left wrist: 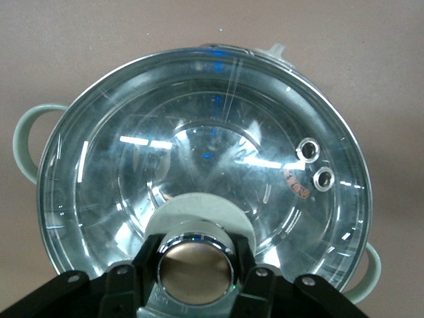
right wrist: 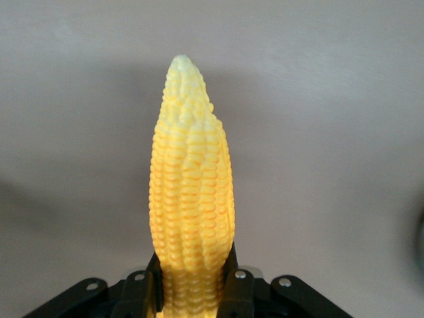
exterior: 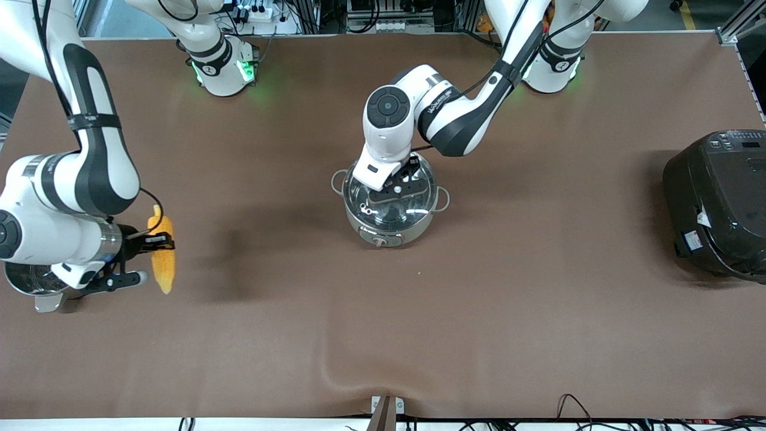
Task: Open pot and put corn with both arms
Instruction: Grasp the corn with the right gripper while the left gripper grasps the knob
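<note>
The grey steel pot (exterior: 389,232) stands mid-table with its glass lid (exterior: 386,206) on it. My left gripper (exterior: 398,190) is over the pot, shut on the lid's round knob (left wrist: 195,270). In the left wrist view the lid (left wrist: 199,132) covers the pot, and the pot's loop handle (left wrist: 23,142) sticks out beside it. My right gripper (exterior: 154,248) is shut on the thick end of the yellow corn (exterior: 163,254) and holds it above the table toward the right arm's end. In the right wrist view the corn (right wrist: 191,199) points away from the gripper (right wrist: 193,285).
A second steel pot (exterior: 27,281) sits partly hidden under my right arm. The big black cooker (exterior: 718,203) stands at the left arm's end of the table. The brown mat (exterior: 383,335) has a raised wrinkle near the front camera.
</note>
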Tool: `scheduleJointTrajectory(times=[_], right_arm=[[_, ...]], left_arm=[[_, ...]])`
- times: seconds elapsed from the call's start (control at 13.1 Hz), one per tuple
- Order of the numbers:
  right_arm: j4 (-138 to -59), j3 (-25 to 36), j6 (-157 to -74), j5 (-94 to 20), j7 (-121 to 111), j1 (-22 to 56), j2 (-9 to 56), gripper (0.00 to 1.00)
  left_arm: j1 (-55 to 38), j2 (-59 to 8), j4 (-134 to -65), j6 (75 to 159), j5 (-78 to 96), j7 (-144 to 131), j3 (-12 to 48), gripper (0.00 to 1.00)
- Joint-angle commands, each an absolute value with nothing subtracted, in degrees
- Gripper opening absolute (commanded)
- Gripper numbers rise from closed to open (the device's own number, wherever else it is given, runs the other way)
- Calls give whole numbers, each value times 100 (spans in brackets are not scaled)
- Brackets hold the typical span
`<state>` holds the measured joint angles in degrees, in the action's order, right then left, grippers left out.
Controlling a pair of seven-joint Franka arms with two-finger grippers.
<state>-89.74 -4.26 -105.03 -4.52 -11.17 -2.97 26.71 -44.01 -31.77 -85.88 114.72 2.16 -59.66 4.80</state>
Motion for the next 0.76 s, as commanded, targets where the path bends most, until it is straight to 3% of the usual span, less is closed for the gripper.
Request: scheduleJointTrajectory(times=[0.0, 0.38, 0.69], right_arm=[[-9132, -474, -10669, -877, -1195, -307, 2645, 0], [-9088, -483, -10038, -1222, -1108, -62, 2497, 0], [-9062, -527, -9449, -1352, -495, 429, 2215, 2]], left_arm=[[-4395, -3068, -8596, 11312, 105, -6100, 439, 0], [-4132, -2489, -8587, 11172, 79, -6012, 378, 0], [-3308, -1777, -8578, 10741, -26, -5198, 387, 0]])
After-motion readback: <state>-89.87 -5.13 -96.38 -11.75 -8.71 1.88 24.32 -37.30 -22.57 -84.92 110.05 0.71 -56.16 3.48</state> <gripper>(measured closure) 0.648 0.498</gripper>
